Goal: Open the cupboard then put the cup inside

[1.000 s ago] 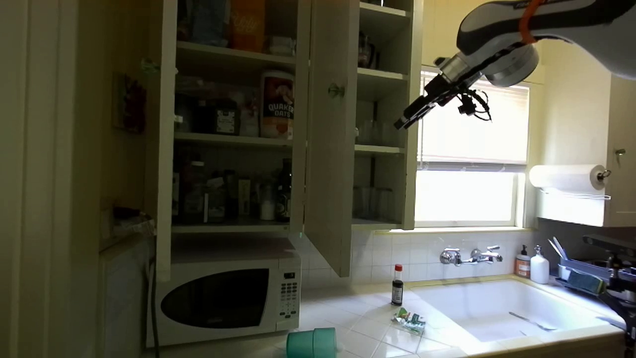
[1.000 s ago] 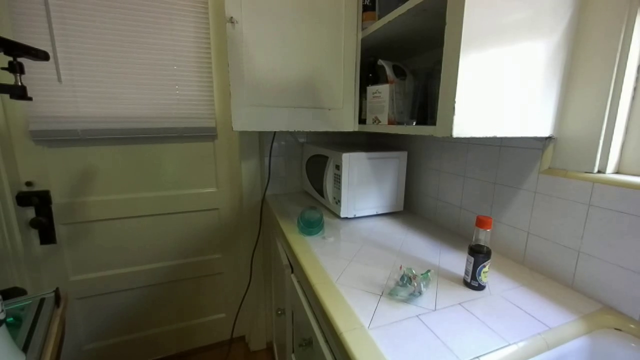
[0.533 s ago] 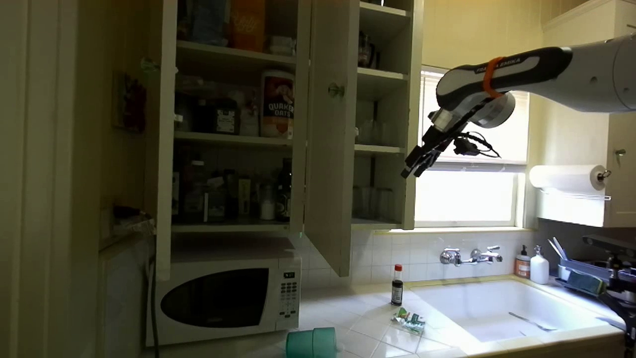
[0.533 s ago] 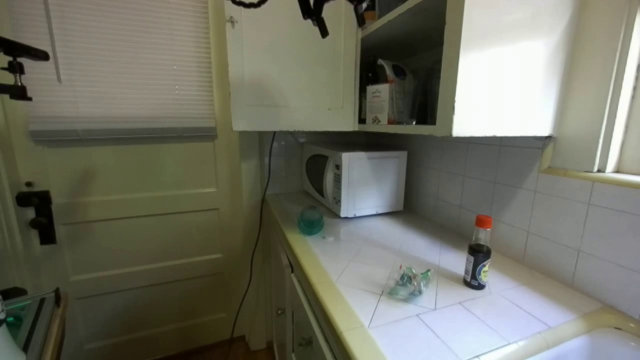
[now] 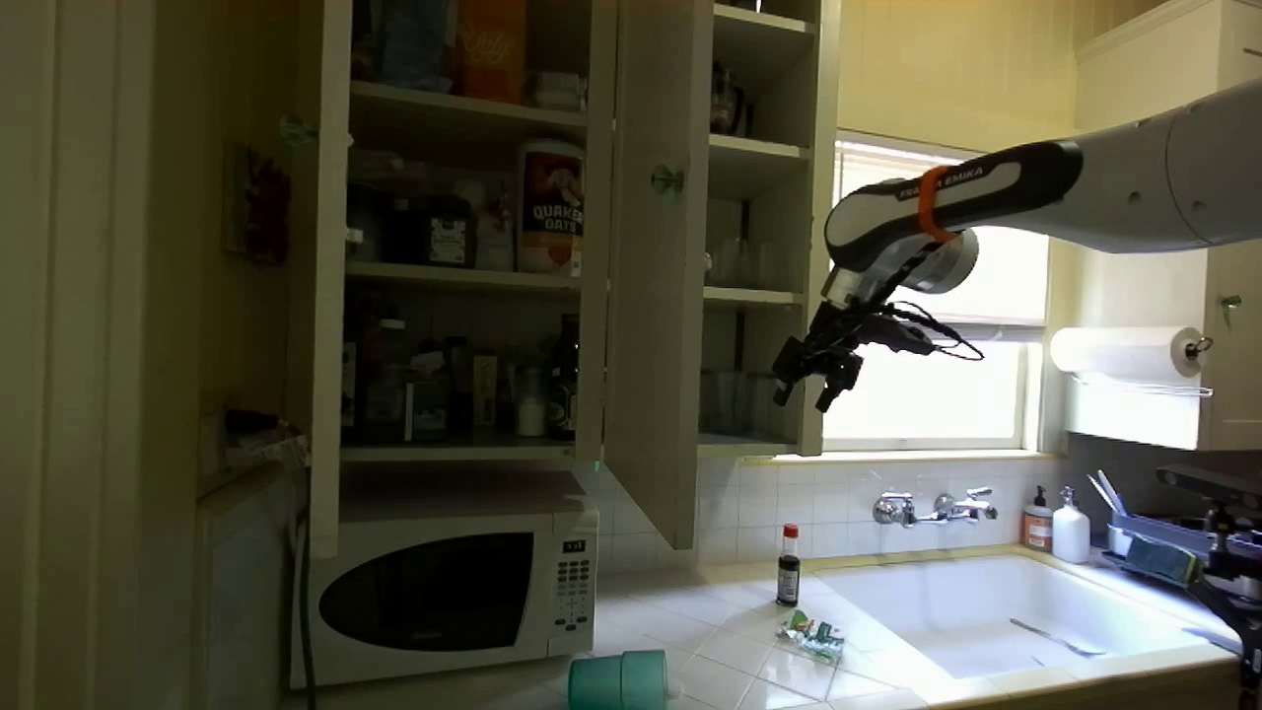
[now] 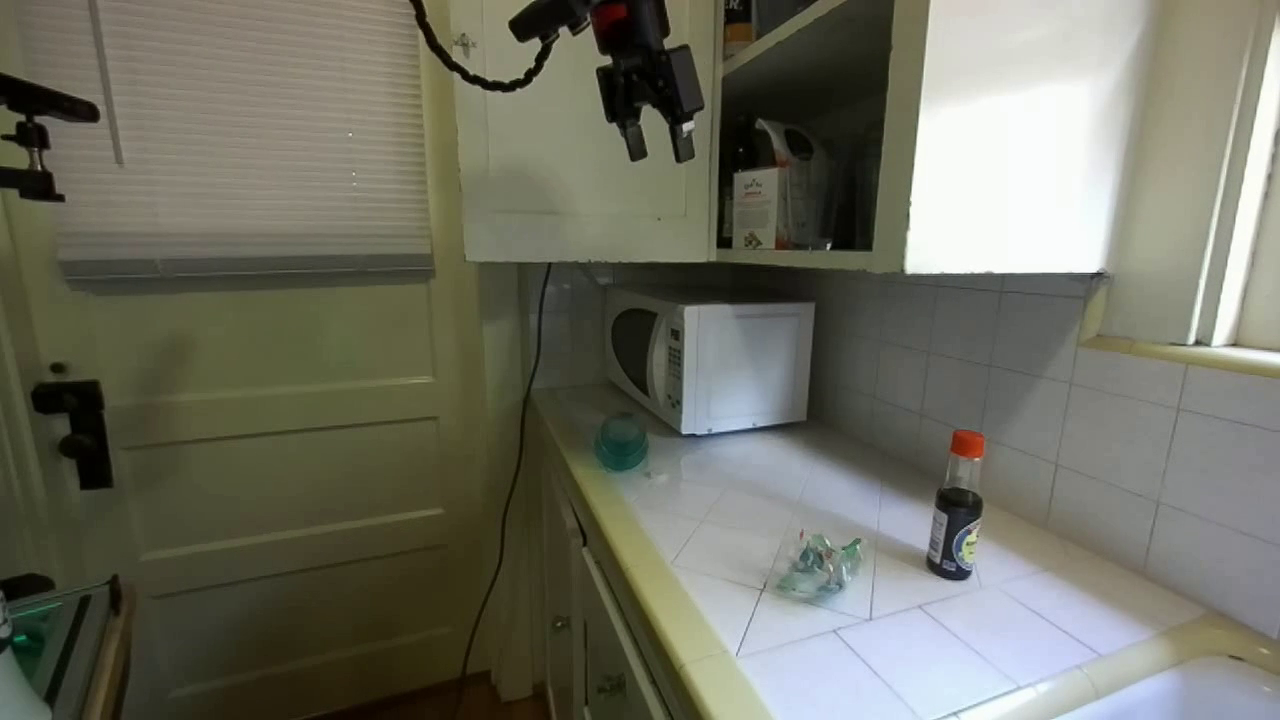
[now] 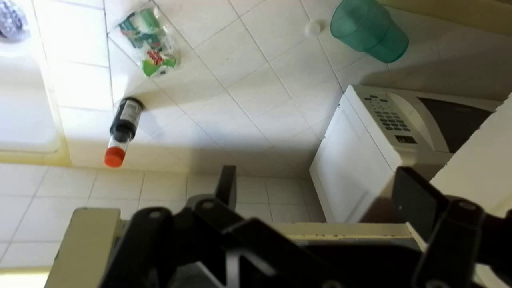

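1. At the left in an exterior view, a cream-white shelved compartment (image 5: 463, 277) is crammed with jars, bottles and boxes.
2. Below it, a white box-shaped microwave (image 5: 444, 592) with a dark oval window stands on the white-tiled bench (image 5: 710, 680).
3. Near the microwave's keypad side, the cup, a small translucent teal-green plastic tumbler (image 5: 618, 680), lies on its side on the bench, apart from the microwave; its wider end faces right in an exterior view.
4. The tall cream-white wall cupboard (image 5: 754, 296) has its plain flat panel door (image 5: 646, 345) standing open; clear glasses (image 5: 735, 399) stand on its shelves.
5. A dark-filled bottle with a red cap (image 5: 788, 582) stands upright on the bench; near it lies a crumpled clear-and-green plastic packet (image 5: 813, 636).
6. The black two-fingered end effector (image 5: 804, 399) hangs well above the bench in both exterior views, its fingers spread apart and pointing down.
7. Farther right, a white rectangular sink (image 5: 946, 602) holds a slim elongated utensil (image 5: 1055, 636) below a chrome wall-mounted tap (image 5: 954, 508).
8. Beyond stand an orange-labelled pump bottle (image 5: 1037, 525) and a white pump bottle (image 5: 1070, 532), below a white paper-towel roll (image 5: 1124, 352).
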Controlling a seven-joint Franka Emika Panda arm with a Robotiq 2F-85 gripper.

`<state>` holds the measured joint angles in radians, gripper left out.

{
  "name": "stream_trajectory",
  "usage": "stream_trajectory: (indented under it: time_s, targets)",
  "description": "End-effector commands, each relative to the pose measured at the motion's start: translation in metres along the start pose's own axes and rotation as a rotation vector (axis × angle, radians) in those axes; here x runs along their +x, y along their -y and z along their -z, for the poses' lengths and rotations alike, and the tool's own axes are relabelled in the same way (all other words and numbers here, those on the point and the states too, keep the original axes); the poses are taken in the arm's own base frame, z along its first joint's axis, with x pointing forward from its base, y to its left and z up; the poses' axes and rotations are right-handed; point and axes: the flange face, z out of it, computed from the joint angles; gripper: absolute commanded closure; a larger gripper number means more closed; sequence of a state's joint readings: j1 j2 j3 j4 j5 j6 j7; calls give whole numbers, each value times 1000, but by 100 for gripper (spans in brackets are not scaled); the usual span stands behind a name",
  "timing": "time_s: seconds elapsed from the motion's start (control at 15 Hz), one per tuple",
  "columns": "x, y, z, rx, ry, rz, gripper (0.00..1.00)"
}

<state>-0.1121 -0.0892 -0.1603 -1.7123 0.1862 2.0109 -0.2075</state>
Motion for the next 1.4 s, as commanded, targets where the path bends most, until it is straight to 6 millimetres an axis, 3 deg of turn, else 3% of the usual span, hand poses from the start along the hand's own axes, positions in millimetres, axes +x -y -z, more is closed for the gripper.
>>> stream_trajectory:
  time_s: [0.0, 0.13, 0.2, 0.27, 0.33, 0.73, 1.07, 1.33]
  targets:
    - [-32, 18, -28, 28, 101, -167, 0]
    - [-45, 23, -42, 25, 153, -236, 0]
    - [-46, 21, -38, 10, 145, -266, 0]
    - [-28, 21, -44, 18, 122, -202, 0]
    - [-32, 21, -46, 17, 130, -224, 0]
    - [-36, 21, -40, 18, 125, -248, 0]
    - [-65, 2, -70, 115, 160, -283, 0]
    - [-103, -12, -120, 238, 213, -300, 0]
